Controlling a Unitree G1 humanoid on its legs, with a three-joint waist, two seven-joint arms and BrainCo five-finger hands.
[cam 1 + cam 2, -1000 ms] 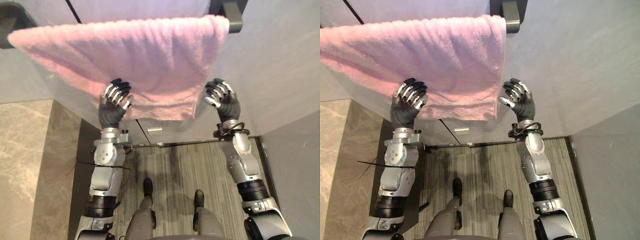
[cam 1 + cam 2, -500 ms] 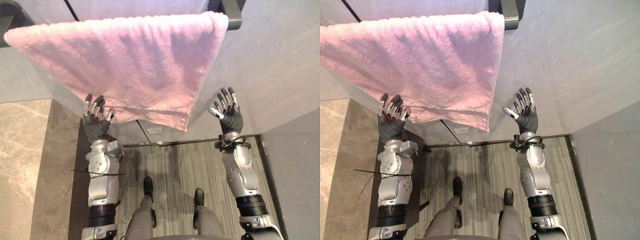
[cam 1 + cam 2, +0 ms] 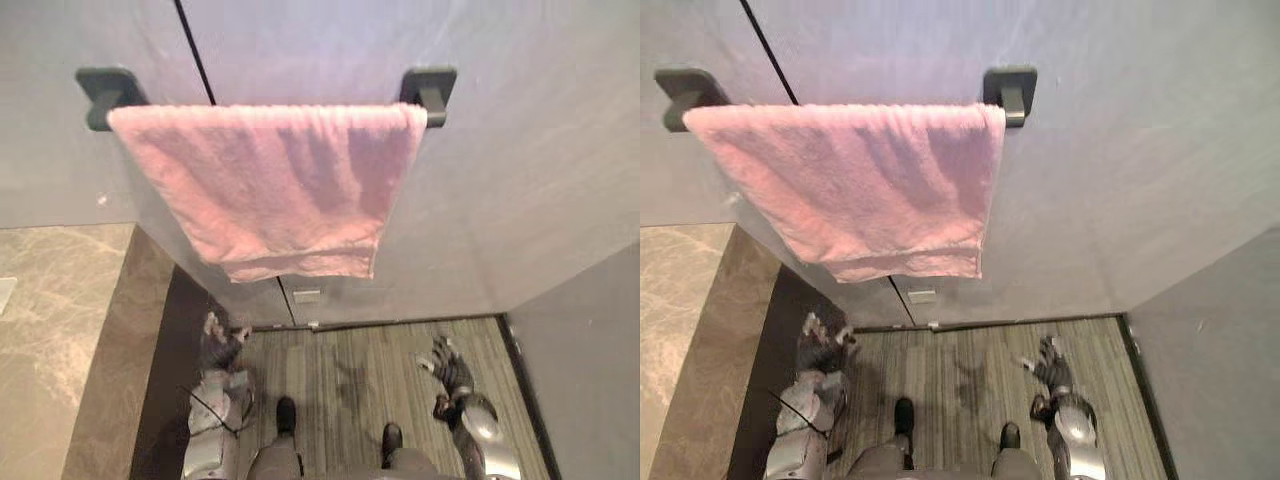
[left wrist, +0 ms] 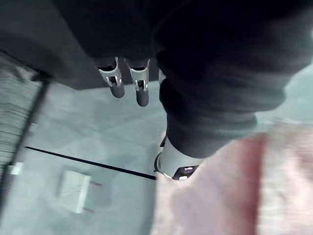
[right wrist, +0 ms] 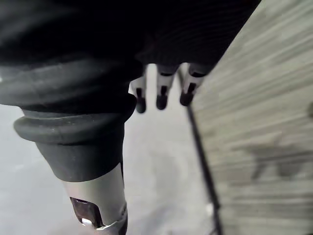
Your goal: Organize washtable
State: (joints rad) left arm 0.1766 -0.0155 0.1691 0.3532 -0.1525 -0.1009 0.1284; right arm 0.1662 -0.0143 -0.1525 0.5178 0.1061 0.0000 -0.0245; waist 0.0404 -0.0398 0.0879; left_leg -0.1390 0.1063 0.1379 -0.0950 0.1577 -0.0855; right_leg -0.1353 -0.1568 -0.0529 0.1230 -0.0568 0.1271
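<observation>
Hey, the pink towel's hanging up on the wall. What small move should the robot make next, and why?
Probably leave the towel alone and turn toward the marble counter for the next item. The pink towel hangs spread between the two dark brackets, its lower edge roughly level. The left hand and right hand hang low, apart from it, open and holding nothing.

A pink towel [image 3: 280, 180] hung over the rail [image 3: 1013, 107], covering it from the left bracket [image 3: 100, 92] to the right bracket [image 3: 430, 85].
</observation>
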